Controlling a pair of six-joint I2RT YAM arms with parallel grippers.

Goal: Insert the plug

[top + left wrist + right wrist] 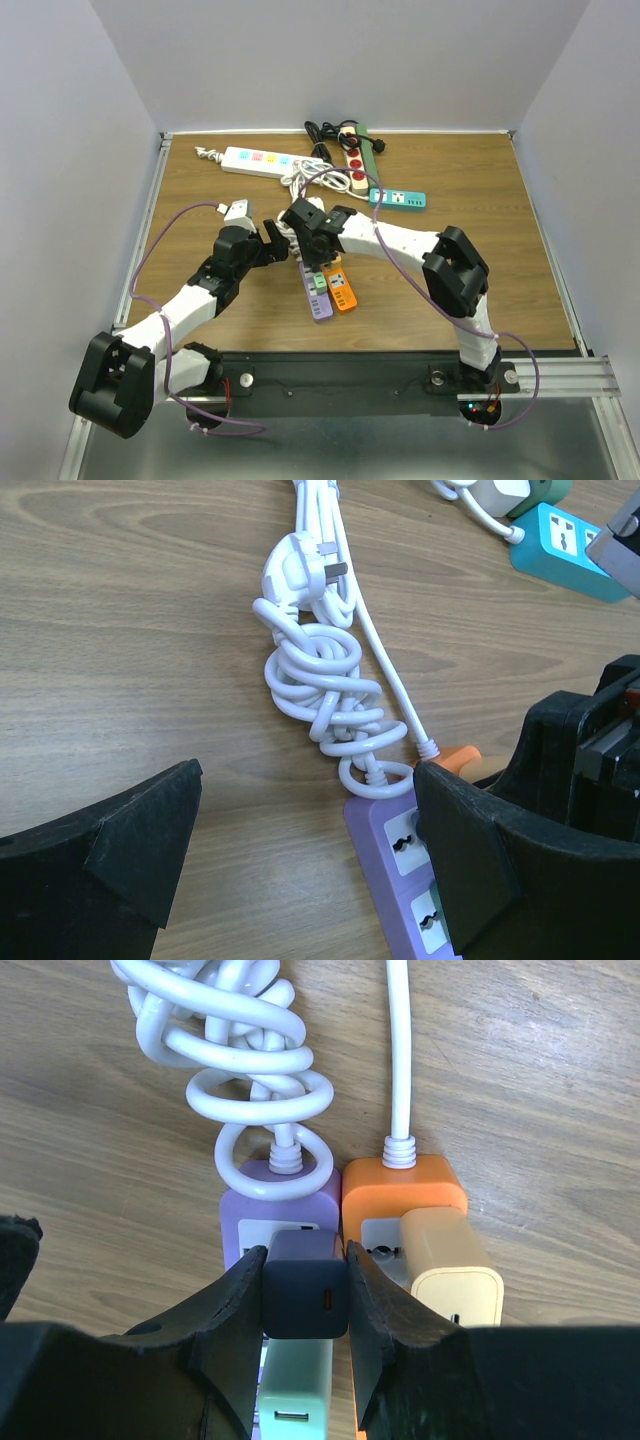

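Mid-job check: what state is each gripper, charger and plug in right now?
Left gripper: open, empty.
Right gripper: shut on dark charger.
Dark charger: at purple strip's end socket, seating unclear.
Mint charger: plugged into purple strip.
Cream charger: plugged into orange strip.
White plug: loose on table, unplugged.
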